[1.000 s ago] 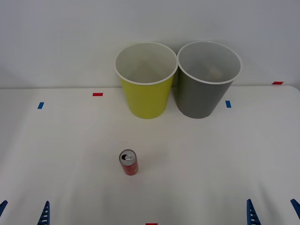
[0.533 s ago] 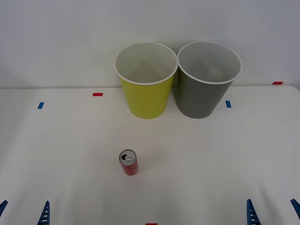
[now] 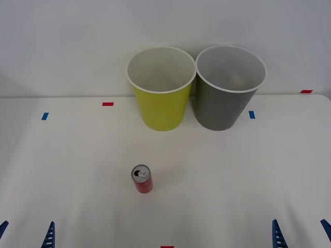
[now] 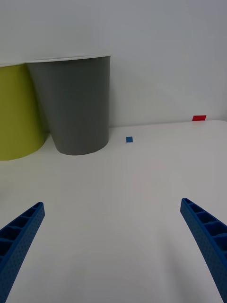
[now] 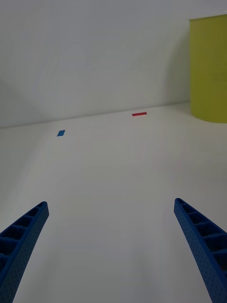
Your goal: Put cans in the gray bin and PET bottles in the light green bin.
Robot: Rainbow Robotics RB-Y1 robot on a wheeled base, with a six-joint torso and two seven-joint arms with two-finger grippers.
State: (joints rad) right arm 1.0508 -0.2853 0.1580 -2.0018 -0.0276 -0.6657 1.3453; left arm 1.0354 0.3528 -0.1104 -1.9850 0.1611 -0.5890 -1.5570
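The can point(image 3: 141, 179) stood upright on the white tabletop point(image 3: 232, 170), near the front and a little to my left of centre, well apart from both bins. Against the frames from the second before, nothing had shifted: the can, the bins and both hands sat in the same places. I judged that the task had not really started, with the can untouched and no approach begun.

My left hand point(image 3: 27, 233) hovered above the near left edge of the tabletop, its fingers spread wide and empty, and the left wrist view showed the same wide gap over bare tabletop. My right hand point(image 3: 300, 232) mirrored it at the near right edge, also spread wide and holding nothing. The can lay nearer my left hand, though the gray bin point(image 3: 226, 98) stood on the right side.

The can was a small red cylinder with a silver top and pull tab, smooth-sided and, I would guess, light and easy to tip. The gray bin was tall, round and tapered toward its base, dark and matte outside with a white rim and pale inside. The light green bin point(image 3: 161, 97) had the same shape, yellow-green with a white rim and white inside. The two bins stood side by side at the back, rims touching or nearly so. The fingers were blue and ribbed.
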